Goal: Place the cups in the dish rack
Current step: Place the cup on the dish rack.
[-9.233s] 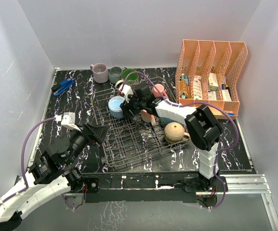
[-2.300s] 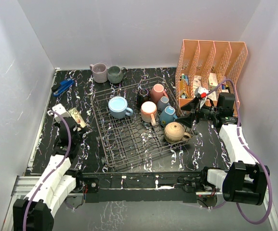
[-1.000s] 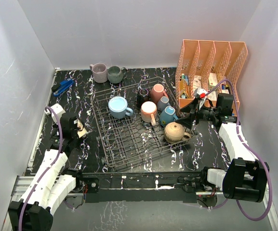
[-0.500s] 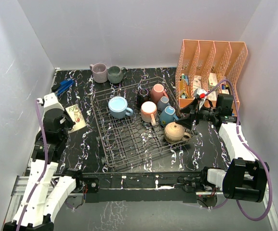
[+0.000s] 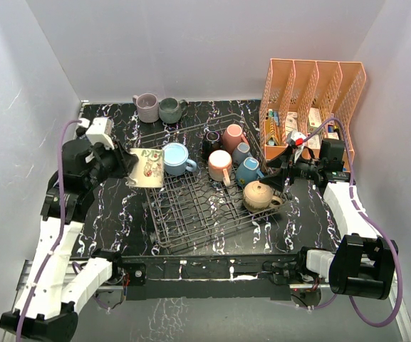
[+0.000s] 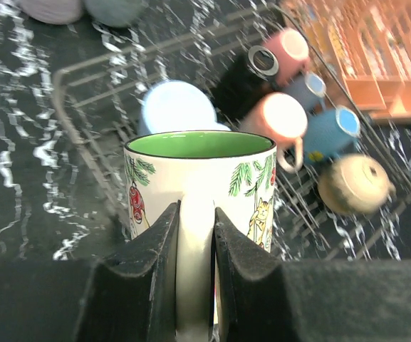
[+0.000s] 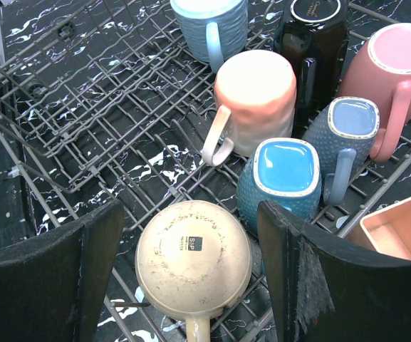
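Note:
My left gripper (image 5: 128, 165) is shut on the handle of a cream mug (image 5: 145, 168) with a green inside and cat and pine prints, held in the air over the left edge of the dish rack (image 5: 184, 214); the left wrist view shows the mug (image 6: 199, 182) between the pads. Several mugs sit upside down in the rack: light blue (image 5: 173, 157), black (image 5: 211, 140), pink (image 5: 232, 135), peach (image 5: 219, 164), grey-blue (image 5: 241, 152), teal (image 5: 248, 169) and tan (image 5: 258, 194). My right gripper (image 5: 284, 169) is open and empty at the rack's right side, above the tan mug (image 7: 193, 267).
A mauve mug (image 5: 147, 107) and a grey mug (image 5: 169, 110) stand on the table behind the rack. An orange mesh file organizer (image 5: 310, 114) with small boxes stands at the back right. A blue object (image 5: 91, 129) lies at the far left.
My left gripper has lifted the cream mug off the table behind the rack and carried it to the rack's left edge. The right arm has moved to the rack's right side.

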Available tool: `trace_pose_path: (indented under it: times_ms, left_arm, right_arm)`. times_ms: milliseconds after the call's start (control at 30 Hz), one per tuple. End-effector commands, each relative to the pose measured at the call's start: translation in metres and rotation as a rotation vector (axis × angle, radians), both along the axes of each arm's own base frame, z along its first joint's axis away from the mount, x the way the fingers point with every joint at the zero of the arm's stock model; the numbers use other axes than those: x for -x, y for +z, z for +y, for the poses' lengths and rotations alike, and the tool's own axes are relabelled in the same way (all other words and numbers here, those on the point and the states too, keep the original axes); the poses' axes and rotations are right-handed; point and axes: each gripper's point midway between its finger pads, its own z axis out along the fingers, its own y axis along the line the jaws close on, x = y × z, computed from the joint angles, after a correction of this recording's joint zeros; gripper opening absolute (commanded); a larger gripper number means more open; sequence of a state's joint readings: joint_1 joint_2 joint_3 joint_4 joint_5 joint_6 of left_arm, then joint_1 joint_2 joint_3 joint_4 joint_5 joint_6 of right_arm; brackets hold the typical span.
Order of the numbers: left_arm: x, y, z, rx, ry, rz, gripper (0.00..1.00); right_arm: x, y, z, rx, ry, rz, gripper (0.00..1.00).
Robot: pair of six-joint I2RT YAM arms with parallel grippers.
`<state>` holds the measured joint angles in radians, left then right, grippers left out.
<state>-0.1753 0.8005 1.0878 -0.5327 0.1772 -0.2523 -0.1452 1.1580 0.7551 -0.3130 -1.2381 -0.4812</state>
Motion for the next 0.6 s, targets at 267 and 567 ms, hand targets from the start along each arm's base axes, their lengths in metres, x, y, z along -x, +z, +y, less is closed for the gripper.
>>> trace_pose_path:
  times_ms: [267, 567]
  left_arm:
    - [0.007, 0.007, -0.062, 0.008, -0.397, 0.013, 0.00]
    - [0.007, -0.026, -0.110, -0.182, -0.533, 0.087, 0.00]
  right_arm:
    - [-0.004, 0.015, 0.000, 0.003, 0.013, -0.069, 0.77]
    - [-0.002, 0.015, 0.003, -0.029, 0.033, -0.049, 0.77]
